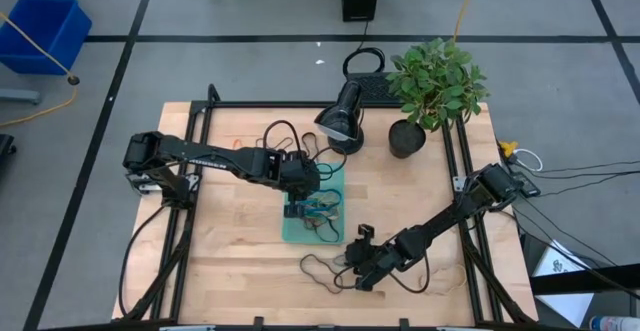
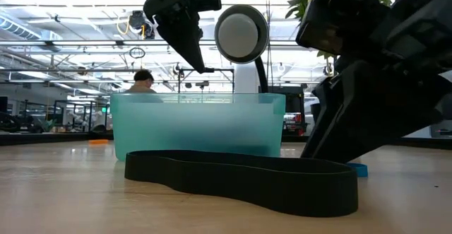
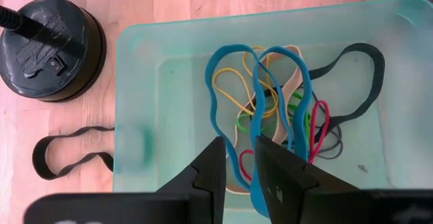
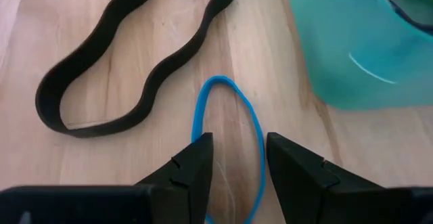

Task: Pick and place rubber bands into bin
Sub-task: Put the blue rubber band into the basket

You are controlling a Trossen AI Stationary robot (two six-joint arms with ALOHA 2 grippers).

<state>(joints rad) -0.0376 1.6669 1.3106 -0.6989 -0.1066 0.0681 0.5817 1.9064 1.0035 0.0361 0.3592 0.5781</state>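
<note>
The teal bin stands mid-table and holds several rubber bands: blue, yellow, tan, green, red and black. My left gripper hovers above the bin with a narrow gap between its fingers. A wide blue band lying in the bin shows through that gap. My right gripper is open, low over the table to the right of the bin's near end. Its fingers stand on either side of a thin blue band that lies flat on the wood. A big black band lies just to the left of it.
A desk lamp and a potted plant stand at the table's far side. Another black band lies on the wood beside the bin, near the lamp base. A deep blue tub sits on the floor. A person is far behind the table.
</note>
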